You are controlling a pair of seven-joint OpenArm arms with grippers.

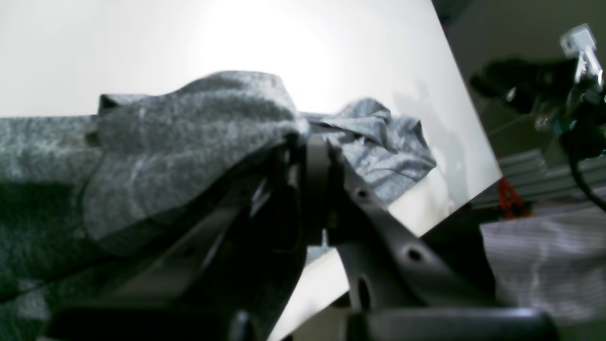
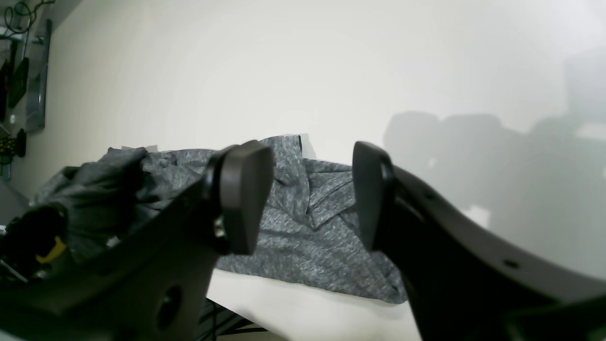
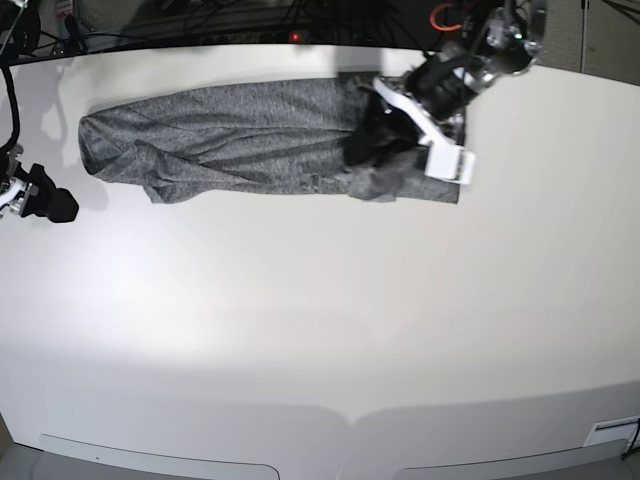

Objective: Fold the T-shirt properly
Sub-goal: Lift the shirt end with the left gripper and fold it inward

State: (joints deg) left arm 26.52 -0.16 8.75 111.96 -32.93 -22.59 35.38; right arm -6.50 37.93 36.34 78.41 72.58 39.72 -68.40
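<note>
The left gripper (image 3: 372, 128) reaches in from the far edge of the table (image 3: 320, 330), its arm angled down toward the near side. Its fingers (image 1: 316, 156) are pressed together on a fold of the T-shirt (image 3: 240, 140), and the fabric rises to a peak at the fingertips and drapes away on both sides. In the left wrist view, the raised cloth covers one finger, while the other finger is bare and dark. A crumpled part of the shirt lies flat just beyond the fingertips, close to the table's edge.

The right gripper (image 2: 312, 194) hangs at the opposite side of the table, clear of the cloth. Its fingers (image 2: 244, 194) are partly open with nothing between them. In the right wrist view, the shirt lies beyond the fingertips and apart from them, seen through the gap between the two pads. In the base view, this gripper (image 3: 45, 200) sits near the table's side edge, just off the closest end of the shirt.

The T-shirt lies as a long, narrow band along the far part of the table, parallel to the far edge and near it. One end is rounded and wrinkled and points toward the right gripper. The other end is bunched under the left gripper.

The wide near part of the table, on the near side of both sets of fingers, is bare white surface. The strip between the shirt and the far edge is narrow.
</note>
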